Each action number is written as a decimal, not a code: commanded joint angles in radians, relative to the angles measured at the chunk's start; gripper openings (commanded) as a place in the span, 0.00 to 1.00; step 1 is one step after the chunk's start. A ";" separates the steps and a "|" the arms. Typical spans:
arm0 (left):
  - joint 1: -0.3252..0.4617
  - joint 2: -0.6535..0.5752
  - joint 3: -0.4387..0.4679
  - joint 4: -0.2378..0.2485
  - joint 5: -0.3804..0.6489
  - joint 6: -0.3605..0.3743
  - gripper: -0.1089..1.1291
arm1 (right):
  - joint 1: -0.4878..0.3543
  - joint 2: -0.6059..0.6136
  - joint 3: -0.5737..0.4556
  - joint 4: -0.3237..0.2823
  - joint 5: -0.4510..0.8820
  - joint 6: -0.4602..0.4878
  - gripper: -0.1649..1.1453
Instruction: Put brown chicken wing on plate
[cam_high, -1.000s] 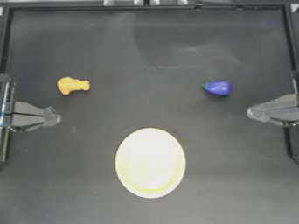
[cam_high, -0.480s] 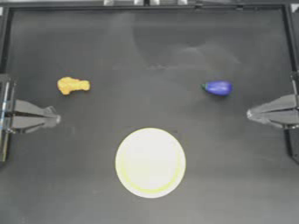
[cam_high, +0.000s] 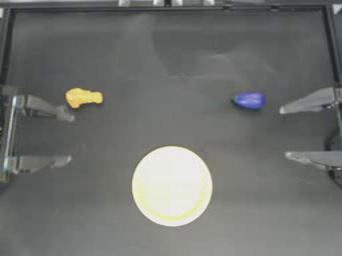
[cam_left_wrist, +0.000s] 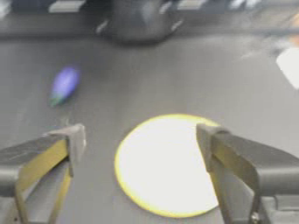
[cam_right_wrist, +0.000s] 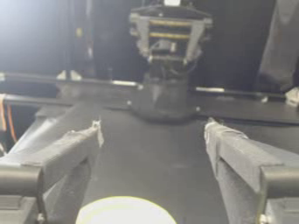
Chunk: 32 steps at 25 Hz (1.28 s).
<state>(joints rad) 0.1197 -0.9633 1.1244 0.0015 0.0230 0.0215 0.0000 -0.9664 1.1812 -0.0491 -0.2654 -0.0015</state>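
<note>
The left gripper (cam_high: 67, 139) is waiting with jaws spread wide, the chicken wing (cam_high: 83, 97) lying just beyond its upper finger (cam_high: 47, 107), long axis pointing across toward the distant, equally open right gripper (cam_high: 288, 132), plate (cam_high: 172, 186) unoccupied.

My top camera looks straight down on the whole table (cam_high: 200, 60), while both wrist cameras sit low, facing inward across it from opposite sides, and all three views share the plate (cam_high: 172, 185) (cam_left_wrist: 166, 164) (cam_right_wrist: 123, 211).
</note>
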 joint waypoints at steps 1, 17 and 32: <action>0.112 0.005 -0.069 0.017 0.186 0.015 0.92 | 0.002 0.003 -0.015 0.006 -0.003 0.000 0.89; 0.425 0.284 -0.219 0.066 0.535 0.175 0.92 | -0.008 0.003 -0.008 0.026 0.028 0.003 0.89; 0.568 0.589 -0.249 -0.195 0.529 0.495 0.92 | -0.009 0.005 -0.005 0.029 0.029 0.006 0.89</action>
<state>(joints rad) 0.6765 -0.3896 0.9035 -0.1672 0.5568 0.4786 -0.0092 -0.9664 1.1858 -0.0230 -0.2332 0.0031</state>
